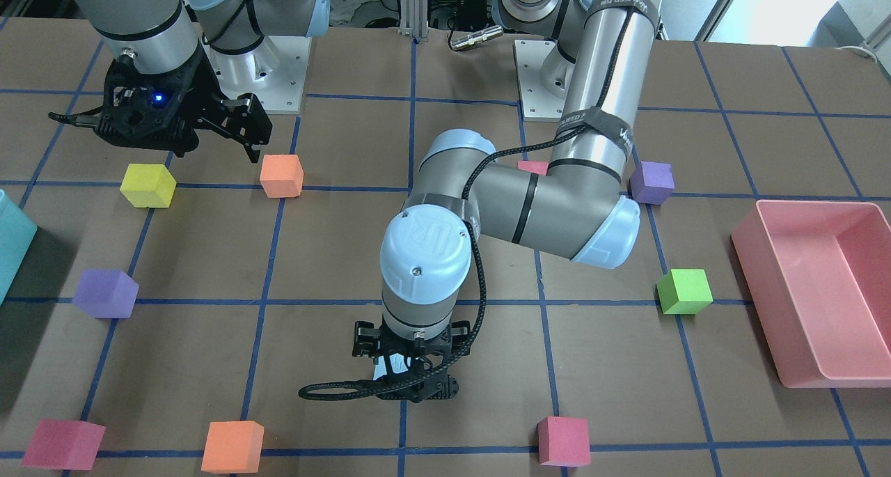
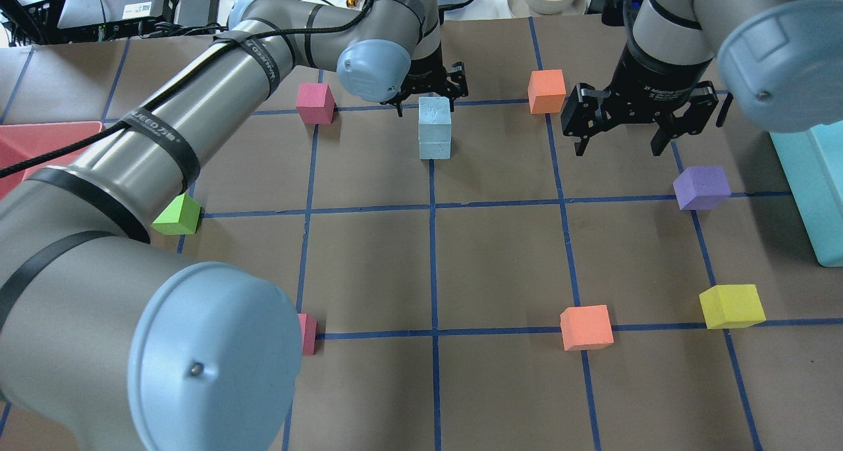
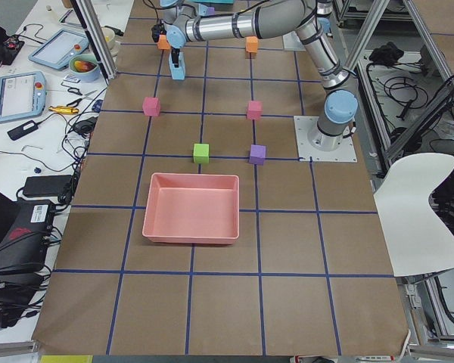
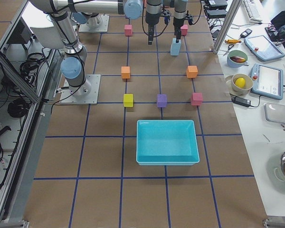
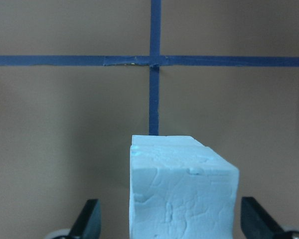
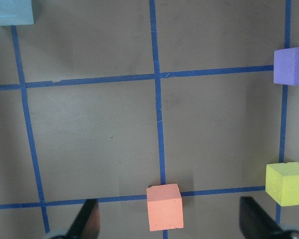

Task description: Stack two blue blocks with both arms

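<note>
You are in a robot lab. Your bench [image 3: 287, 302] is covered in brown paper with a grid of blue tape [image 2: 433, 273]. The left arm [image 2: 164, 128] and right arm [image 2: 665, 36] are bolted to it on metal plates [image 3: 306, 153]. Beside it you have a white table [image 3: 7, 151] with control tablets [image 3: 15, 94], black power boxes [image 2: 112, 3] and loose cables [image 3: 416, 83]. A metal frame [image 1: 412, 7] stands behind.

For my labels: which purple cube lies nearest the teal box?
The purple cube close to the teal box; the other purple cube sits far across the table.
</note>
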